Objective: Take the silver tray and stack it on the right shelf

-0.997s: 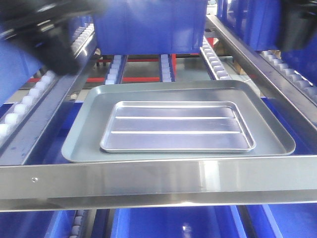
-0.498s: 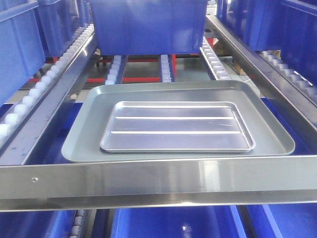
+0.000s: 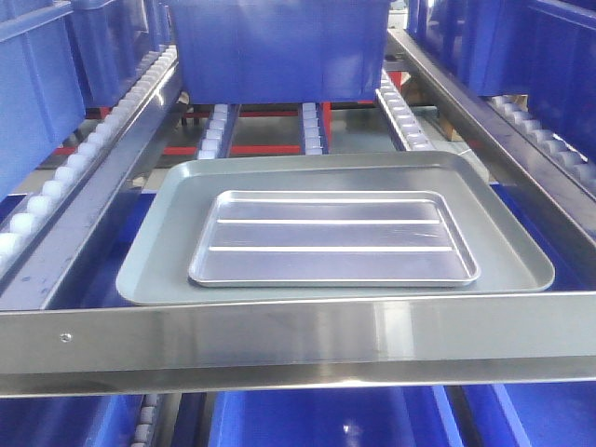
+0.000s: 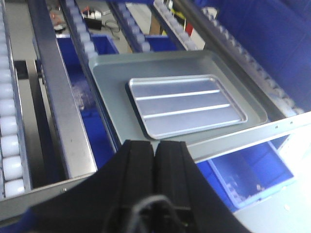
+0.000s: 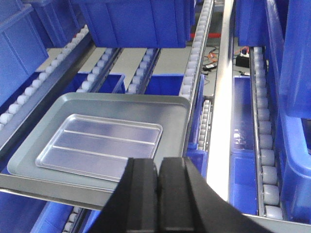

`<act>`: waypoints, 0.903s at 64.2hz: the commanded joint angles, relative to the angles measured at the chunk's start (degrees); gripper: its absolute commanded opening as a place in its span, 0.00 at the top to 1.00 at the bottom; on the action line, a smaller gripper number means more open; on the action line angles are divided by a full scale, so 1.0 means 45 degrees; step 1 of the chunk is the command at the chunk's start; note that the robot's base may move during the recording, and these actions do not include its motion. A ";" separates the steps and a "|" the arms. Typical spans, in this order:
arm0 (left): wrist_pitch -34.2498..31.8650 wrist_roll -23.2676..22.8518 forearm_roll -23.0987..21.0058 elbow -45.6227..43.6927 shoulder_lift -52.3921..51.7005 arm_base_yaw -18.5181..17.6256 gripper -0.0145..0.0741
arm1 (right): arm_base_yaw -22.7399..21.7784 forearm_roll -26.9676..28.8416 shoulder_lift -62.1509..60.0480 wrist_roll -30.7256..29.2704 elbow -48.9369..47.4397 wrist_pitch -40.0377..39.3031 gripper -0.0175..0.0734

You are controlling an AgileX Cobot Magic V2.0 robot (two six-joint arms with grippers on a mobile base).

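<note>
The silver tray (image 3: 333, 237), shiny with two raised ribs, lies flat inside a larger dull grey tray (image 3: 154, 251) on the right shelf (image 3: 279, 340), just behind its broad front crossbar. Neither gripper shows in the front view. In the left wrist view my left gripper (image 4: 155, 144) is shut and empty. It is held back on the near side of the crossbar, with the silver tray (image 4: 187, 104) beyond it. My right gripper (image 5: 159, 161) is also shut and empty, held back short of the grey tray and apart from the silver tray (image 5: 99, 143).
A big blue bin (image 3: 279, 47) sits on the rollers behind the trays. More blue bins (image 3: 37, 102) stand on the neighbouring levels and one (image 3: 326, 419) below. White roller tracks (image 3: 93, 149) and steel side rails (image 3: 466, 102) flank the trays.
A second ago dark, blurred arm parts filled the upper left and upper right of the front view. They have since left it, and the trays have not moved.
</note>
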 commanded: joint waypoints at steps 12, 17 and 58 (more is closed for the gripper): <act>-0.0843 0.0046 0.0103 -0.0446 -0.0106 -0.0053 0.94 | -0.0005 -0.0252 0.0148 -0.0147 -0.0293 -0.1075 0.75; -0.0843 0.0046 0.0103 -0.0446 -0.0106 -0.0053 0.94 | -0.0005 -0.0252 0.0148 -0.0147 -0.0293 -0.1075 0.75; -0.1440 0.3952 -0.2346 0.0479 -0.1498 0.2409 0.94 | -0.0005 -0.0252 0.0148 -0.0147 -0.0293 -0.1065 0.75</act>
